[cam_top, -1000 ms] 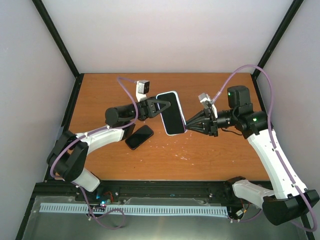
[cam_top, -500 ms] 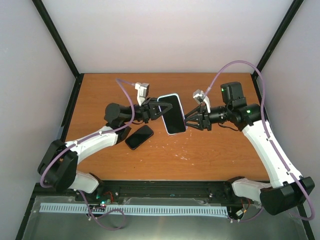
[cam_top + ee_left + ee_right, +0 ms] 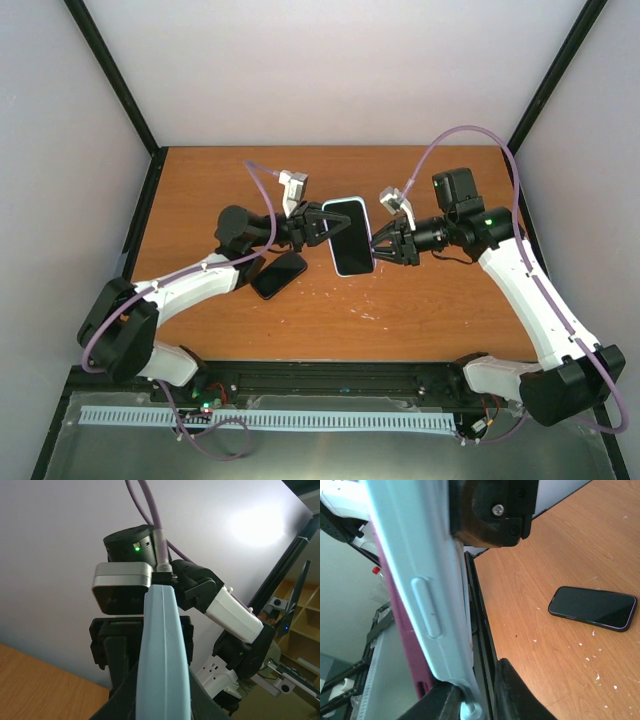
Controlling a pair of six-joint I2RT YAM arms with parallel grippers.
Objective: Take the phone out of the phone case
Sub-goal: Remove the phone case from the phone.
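Note:
A phone in a pale blue case (image 3: 349,235) hangs in the air above the middle of the table, screen up, held between both grippers. My left gripper (image 3: 325,226) is shut on its left edge. My right gripper (image 3: 376,245) is shut on its right edge. In the left wrist view the case's edge (image 3: 162,665) runs up between my dark fingers (image 3: 119,700). In the right wrist view the case (image 3: 420,595) shows a side button, with a magenta edge (image 3: 402,645) beside it. The right fingers (image 3: 520,695) close on its right edge.
A second dark phone with a purple rim (image 3: 279,273) lies flat on the wooden table (image 3: 440,320), below the left forearm; it also shows in the right wrist view (image 3: 593,608). Black frame posts stand at the table's back corners.
Both arms have shifted with the cased phone held between them. The right wrist has moved left and the left wrist right. The phone sits slightly lower and more to the right in view.

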